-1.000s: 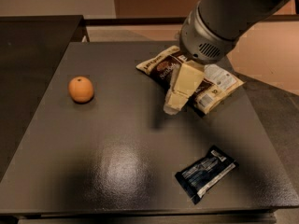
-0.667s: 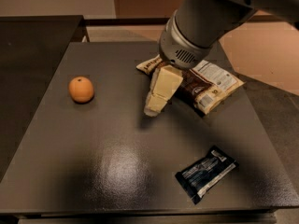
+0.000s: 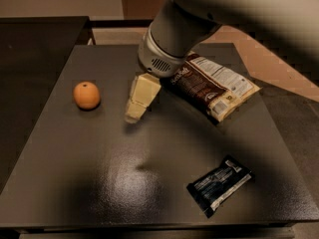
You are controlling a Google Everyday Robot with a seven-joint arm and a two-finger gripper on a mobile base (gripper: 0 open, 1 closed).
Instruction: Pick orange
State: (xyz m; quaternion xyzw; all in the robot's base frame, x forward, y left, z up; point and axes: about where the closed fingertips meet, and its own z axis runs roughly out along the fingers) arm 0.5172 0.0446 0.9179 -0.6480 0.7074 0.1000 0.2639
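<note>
The orange (image 3: 86, 94) is a small round fruit with a dark stem dimple, lying on the left side of the dark table (image 3: 89, 183). My gripper (image 3: 134, 114) is cream-coloured and hangs from the large grey arm that comes in from the upper right. It points down at the table, just to the right of the orange, about one orange-width away. It holds nothing that I can see.
A brown and white snack bag (image 3: 214, 83) lies to the right of the gripper, partly under the arm. A black wrapped bar (image 3: 219, 184) lies near the front right. A lower dark surface (image 3: 35, 49) stands at the left.
The gripper has moved left across the table, away from the snack bag and toward the orange. The snack bag now shows more fully. The orange has not moved.
</note>
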